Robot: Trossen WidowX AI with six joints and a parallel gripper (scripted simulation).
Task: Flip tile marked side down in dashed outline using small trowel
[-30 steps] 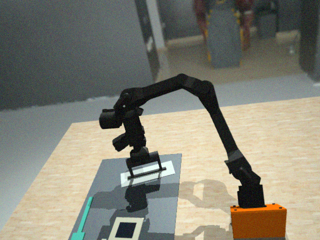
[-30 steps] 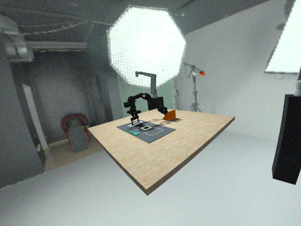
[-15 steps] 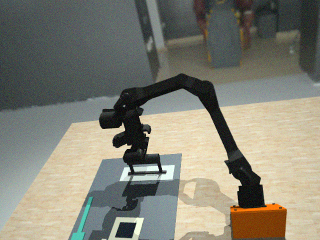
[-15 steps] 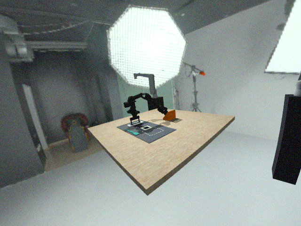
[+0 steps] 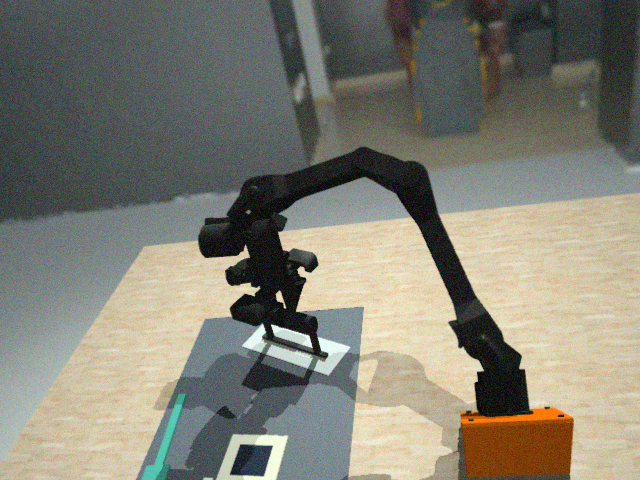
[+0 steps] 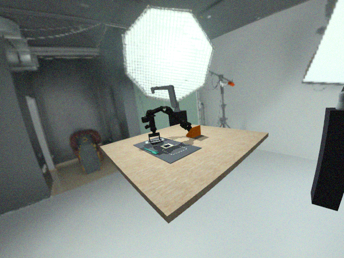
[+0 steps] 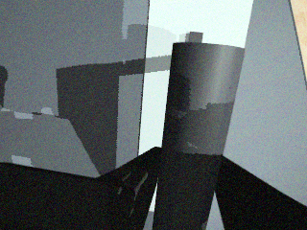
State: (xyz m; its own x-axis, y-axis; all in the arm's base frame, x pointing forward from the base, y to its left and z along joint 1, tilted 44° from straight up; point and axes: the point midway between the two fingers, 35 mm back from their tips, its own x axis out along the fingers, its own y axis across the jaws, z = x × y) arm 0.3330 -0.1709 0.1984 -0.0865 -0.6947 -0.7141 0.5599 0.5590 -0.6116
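My gripper (image 5: pixel 279 308) (image 6: pixel 153 132) (image 7: pixel 187 158) points down over the far end of the grey mat (image 5: pixel 320 413) (image 6: pixel 177 158) and is shut on the small trowel's dark cylindrical handle (image 5: pixel 305 321) (image 7: pixel 203 110). Two struts run down from the handle to the thin dark bar on its white blade (image 5: pixel 294 346) (image 6: pixel 154 137), which sits low over the mat; I cannot tell whether it touches. The cream tile (image 5: pixel 251 457) (image 6: pixel 166 145) lies flat near the mat's front with its dark blue marked square facing up. The dashed outline (image 6: pixel 177 151) shows faintly beside the tile in the exterior view.
A teal bar (image 5: pixel 173 423) (image 6: pixel 151 150) lies along the mat's left edge. The arm's orange base (image 5: pixel 516 441) (image 6: pixel 193 131) stands on the wooden table (image 5: pixel 542 289) to the right of the mat. The arm arches over the table between base and mat.
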